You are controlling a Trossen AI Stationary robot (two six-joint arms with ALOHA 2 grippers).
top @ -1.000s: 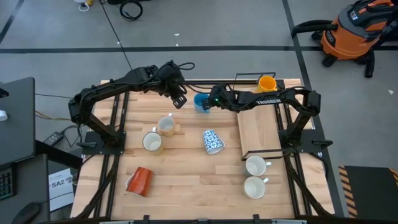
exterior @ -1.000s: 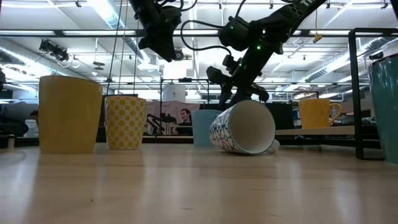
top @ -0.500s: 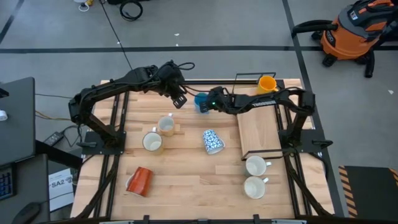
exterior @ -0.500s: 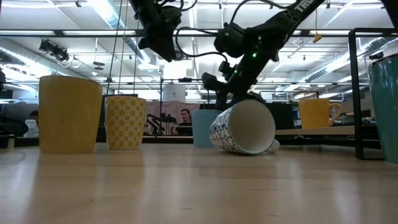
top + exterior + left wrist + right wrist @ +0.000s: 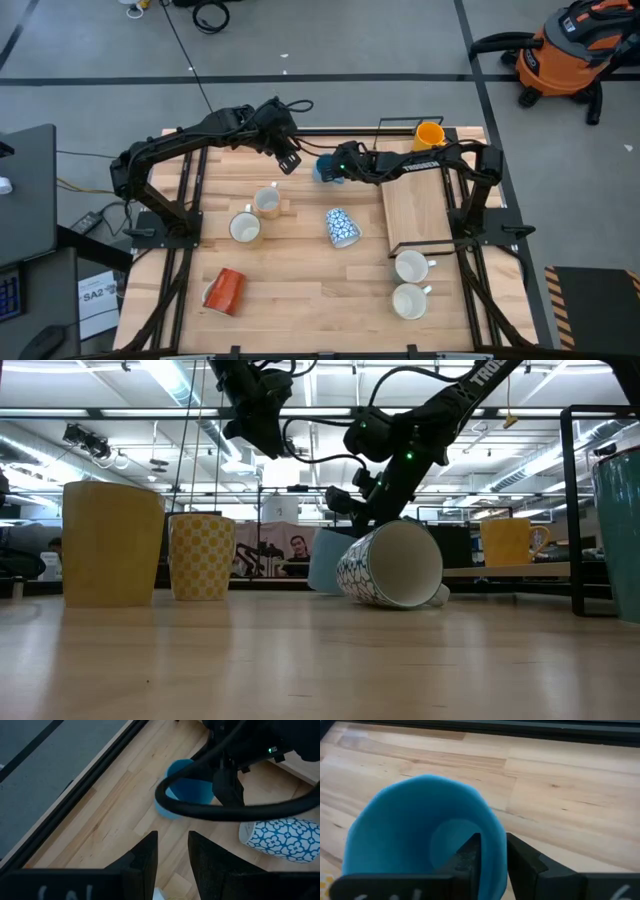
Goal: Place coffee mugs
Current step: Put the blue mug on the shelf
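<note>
Tilting now, our light blue ceramic mug [image 5: 326, 168] leans beside the patterned mug [image 5: 341, 227]; right gripper [image 5: 491, 854] pinches its rim to lift, left gripper [image 5: 172, 851] slightly parted.

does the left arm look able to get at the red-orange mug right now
Probably yes: the red-orange mug lies alone on the table's near left, nothing over it, and the left end effector holds nothing, though it hangs far off.

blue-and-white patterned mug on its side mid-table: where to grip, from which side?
Grip the rim wall of the blue-and-white patterned mug: one finger inside the mouth, one outside. It lies tipped over, and in the low view its open mouth faces the table's near edge, so probably come in low from that side. Its handle isn't clearly visible.
</note>
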